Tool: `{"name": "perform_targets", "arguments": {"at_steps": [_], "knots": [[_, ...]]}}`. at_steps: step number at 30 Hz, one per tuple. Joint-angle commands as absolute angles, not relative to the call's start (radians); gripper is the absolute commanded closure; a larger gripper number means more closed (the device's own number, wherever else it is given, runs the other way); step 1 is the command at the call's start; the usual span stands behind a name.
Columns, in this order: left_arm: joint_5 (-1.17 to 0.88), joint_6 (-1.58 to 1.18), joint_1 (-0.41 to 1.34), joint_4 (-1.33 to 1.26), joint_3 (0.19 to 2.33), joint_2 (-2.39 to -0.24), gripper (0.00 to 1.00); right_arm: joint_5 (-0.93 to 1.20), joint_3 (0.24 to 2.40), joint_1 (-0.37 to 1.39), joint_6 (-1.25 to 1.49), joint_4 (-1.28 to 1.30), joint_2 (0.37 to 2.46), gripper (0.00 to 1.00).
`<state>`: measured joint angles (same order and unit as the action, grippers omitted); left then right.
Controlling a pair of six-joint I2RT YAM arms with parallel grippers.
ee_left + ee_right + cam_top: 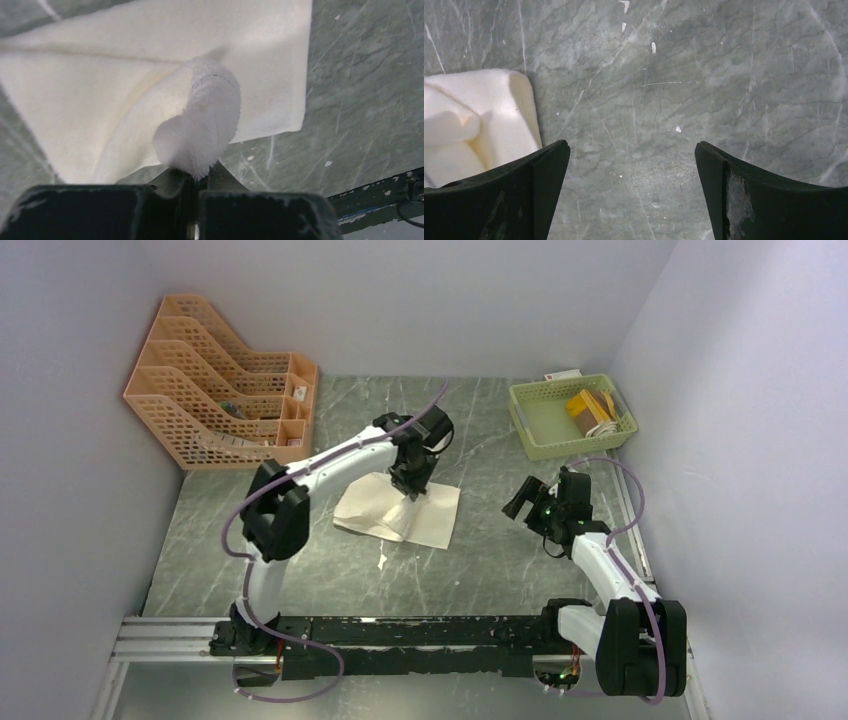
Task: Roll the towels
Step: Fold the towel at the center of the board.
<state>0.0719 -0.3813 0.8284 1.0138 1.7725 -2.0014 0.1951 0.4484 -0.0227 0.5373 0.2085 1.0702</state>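
While my left gripper (199, 175) pinches cream towel (100, 100) edge curled just ahead of jaws, roll barely begun, I reckon; next, tuck fold forward. Right gripper (631, 160) wide, empty.

Soft, even light from above fills the overhead view. The grey marbled tabletop (500, 560) carries only faint, diffuse shadows under the arms, and the picture is slightly soft, without glare. In the left wrist view the plain cream-white cloth towel (100, 110) is bright, close to washed out in places, with gentle shading along its folds. Its raised fold near the lens looks fuzzy, and the black left gripper (196, 176) is dark and blurred. The right wrist view is crisp on the tabletop veins, while the black right gripper (631, 147) is underexposed at the bottom corners.
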Motion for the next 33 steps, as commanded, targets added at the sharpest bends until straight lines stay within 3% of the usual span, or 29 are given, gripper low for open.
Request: {"name": "perform_targets", "arguments": {"at_steps": [1,7,19,33], "knots": [[-0.018,-0.442,0.846,0.961,1.846,-2.052,0.93,0.193,0.44,-0.029,0.524,0.215,1.05,0.0],[0.051,-0.485,0.839,0.976,1.867,-2.032,0.93,0.205,0.44,-0.029,0.522,0.211,1.056,0.0],[0.132,-0.591,0.72,0.94,1.731,-1.774,0.93,0.221,0.435,-0.03,0.522,0.197,1.065,0.0],[-0.012,-0.621,0.777,0.814,1.727,-1.923,0.93,0.221,0.431,-0.03,0.519,0.199,1.061,0.0]]}}
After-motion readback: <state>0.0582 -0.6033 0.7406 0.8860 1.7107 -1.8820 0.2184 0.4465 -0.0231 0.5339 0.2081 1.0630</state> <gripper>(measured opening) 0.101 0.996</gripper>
